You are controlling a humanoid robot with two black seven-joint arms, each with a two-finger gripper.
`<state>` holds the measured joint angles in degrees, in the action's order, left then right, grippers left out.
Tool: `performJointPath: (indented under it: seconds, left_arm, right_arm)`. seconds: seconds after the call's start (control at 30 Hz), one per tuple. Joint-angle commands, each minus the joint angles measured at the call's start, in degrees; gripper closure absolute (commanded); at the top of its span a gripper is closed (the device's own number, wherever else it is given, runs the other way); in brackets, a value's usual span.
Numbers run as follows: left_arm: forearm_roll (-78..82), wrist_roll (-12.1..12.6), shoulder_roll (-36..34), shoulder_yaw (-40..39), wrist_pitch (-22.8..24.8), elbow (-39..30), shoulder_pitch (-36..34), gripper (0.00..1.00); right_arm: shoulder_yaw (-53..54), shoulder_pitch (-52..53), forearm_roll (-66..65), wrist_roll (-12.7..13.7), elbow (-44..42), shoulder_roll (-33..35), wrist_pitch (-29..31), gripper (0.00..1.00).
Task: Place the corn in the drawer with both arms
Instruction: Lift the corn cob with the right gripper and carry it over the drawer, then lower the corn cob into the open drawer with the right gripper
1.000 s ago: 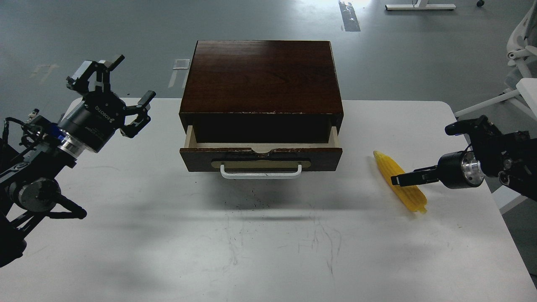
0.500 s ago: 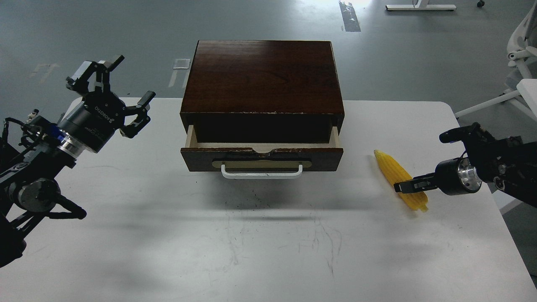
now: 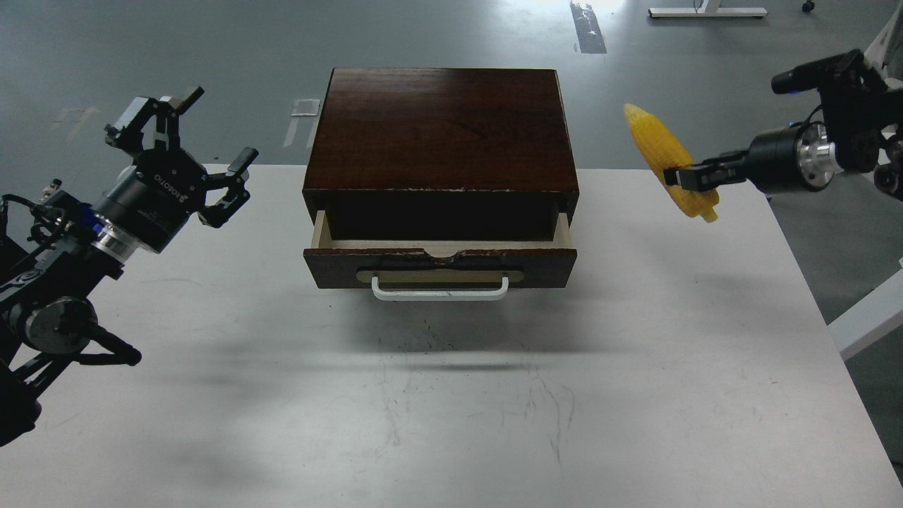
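Note:
The dark wooden box [image 3: 441, 127] stands at the back middle of the white table [image 3: 451, 395]. Its drawer [image 3: 439, 262] is pulled partly out, showing pale inner walls and a white bar handle [image 3: 439, 289]. My right gripper [image 3: 683, 176] is shut on the yellow corn [image 3: 663, 156] and holds it in the air, well above the table, to the right of the box. My left gripper [image 3: 190, 141] is open and empty, held up to the left of the box.
A white chair [image 3: 875, 70] and a white table edge [image 3: 868, 310] stand at the right. The table's right edge lies just under my right arm. Grey floor lies behind the box.
My right gripper has closed on the corn and lifted it from the table up to box-top height. My left gripper has barely moved.

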<state>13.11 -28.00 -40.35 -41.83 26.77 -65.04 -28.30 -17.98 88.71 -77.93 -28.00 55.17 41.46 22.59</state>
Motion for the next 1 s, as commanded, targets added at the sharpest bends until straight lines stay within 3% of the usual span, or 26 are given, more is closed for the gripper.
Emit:
performJointPath:
  seconds: [0.0, 0.17, 0.47, 0.6, 0.97]
  left_arm:
    - [0.1, 0.0, 0.0, -0.7, -0.1, -0.1, 0.0, 0.01]
    - [0.1, 0.0, -0.2, -1.1, -0.1, 0.0, 0.0, 0.01]
    - [0.1, 0.0, -0.5, -1.2, -0.1, -0.1, -0.1, 0.01]
    - [0.2, 0.0, -0.6, -1.2, -0.1, -0.1, -0.1, 0.01]
    - [0.2, 0.0, -0.6, -1.4, -0.1, -0.1, 0.0, 0.01]
  right_arm:
    - [-0.6, 6.9, -0.3, 0.0, 3.9, -2.2, 0.2, 1.0]
    - [-7.2, 16.1, -2.9, 0.0, 8.3, -11.7, -0.3, 1.0]
    - [-10.9, 19.1, -11.4, 0.0, 8.8, -25.6, -6.1, 1.0]
    - [-13.3, 19.0, -14.2, 0.0, 8.6, -29.2, -9.3, 1.0]
    - [-16.5, 17.9, -14.7, 0.0, 7.6, -33.0, -11.0, 0.99]
